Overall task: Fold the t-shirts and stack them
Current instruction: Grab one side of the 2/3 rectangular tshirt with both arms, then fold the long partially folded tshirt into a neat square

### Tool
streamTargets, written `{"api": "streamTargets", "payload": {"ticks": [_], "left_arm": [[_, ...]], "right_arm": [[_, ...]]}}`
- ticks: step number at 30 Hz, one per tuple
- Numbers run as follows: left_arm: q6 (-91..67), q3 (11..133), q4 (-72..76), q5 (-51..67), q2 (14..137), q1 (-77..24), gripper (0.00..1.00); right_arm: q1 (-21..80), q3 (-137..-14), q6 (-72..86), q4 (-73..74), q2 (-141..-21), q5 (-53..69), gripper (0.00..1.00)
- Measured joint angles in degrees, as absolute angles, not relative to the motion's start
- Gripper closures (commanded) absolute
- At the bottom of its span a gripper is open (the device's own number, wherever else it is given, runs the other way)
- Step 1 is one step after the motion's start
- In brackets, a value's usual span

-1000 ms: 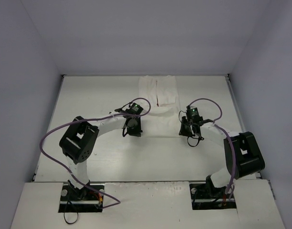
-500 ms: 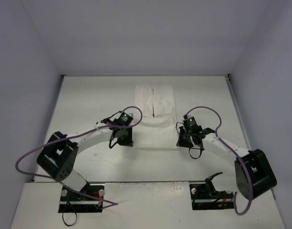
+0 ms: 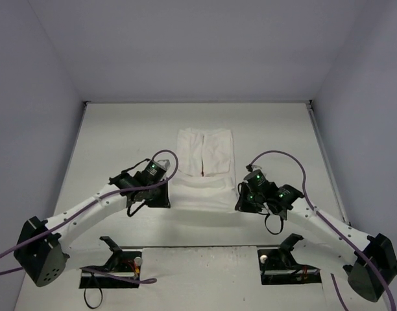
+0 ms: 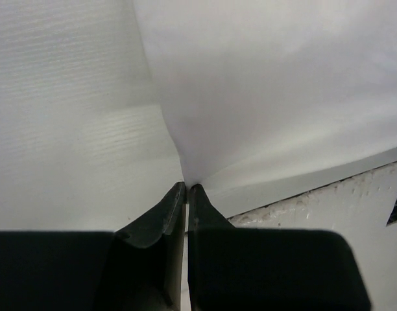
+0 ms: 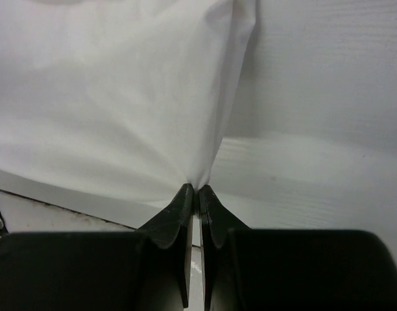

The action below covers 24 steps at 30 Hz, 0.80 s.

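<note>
Around the middle of the table [image 3: 108, 142], between my two arms, the white t-shirt [image 3: 205, 155] lies as a long, narrow shape running away from me. Its far part rests flat on the surface, and a thin red mark [image 3: 203, 170] shows near its middle line. A crease runs across the cloth, and the band nearer to me is held at both corners.

My left gripper [image 3: 166, 196] is at the near left corner. In the left wrist view, my left gripper [image 4: 187, 186] has its two dark jaws pressed together with a small tuck of the t-shirt [image 4: 270, 97] pinched at the tips. The cloth fans up and to the right from there, and the bare table [image 4: 62, 116] lies to the left of it.

My right gripper [image 3: 241, 201] is at the near right corner. In its own wrist view, my right gripper [image 5: 197, 188] is likewise clamped tight on a point of the t-shirt [image 5: 120, 91]. The fabric spreads up and to the left, with one edge hanging almost straight above the tips and the table [image 5: 328, 97] bare on the right.

The stretch of cloth between my two grips looks smooth and lightly taut in the overhead view. Both arms reach low and a short way forward from their bases, with the grippers well apart at about the same depth on the table.
</note>
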<state>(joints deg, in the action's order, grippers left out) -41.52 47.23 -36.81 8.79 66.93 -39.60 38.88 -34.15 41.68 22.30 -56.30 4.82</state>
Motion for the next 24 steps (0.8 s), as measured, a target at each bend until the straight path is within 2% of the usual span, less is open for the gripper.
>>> {"api": "streamTargets", "payload": {"ticks": [5, 9, 15, 24], "left_arm": [[-40.30, 55.37, -42.88, 5.89, 64.51, -39.97, 1.00], [-38.34, 63.79, -45.91, 3.02, 67.20, -39.42, 1.00], [-34.51, 76.68, -47.64, 0.77, 79.10, -35.17, 1.00], [-29.08, 96.64, -47.12, 0.37, 96.74, -28.93, 1.00]], "right_arm": [[39.88, -41.44, 41.79, 27.92, -55.71, 2.16, 1.00], [39.43, -50.94, 38.87, 31.42, -60.15, -1.00, 1.00], [34.14, -64.18, 31.27, 32.72, -72.78, -3.08, 1.00], [22.17, -87.17, 21.65, 33.78, -91.55, 1.78, 1.00]]}}
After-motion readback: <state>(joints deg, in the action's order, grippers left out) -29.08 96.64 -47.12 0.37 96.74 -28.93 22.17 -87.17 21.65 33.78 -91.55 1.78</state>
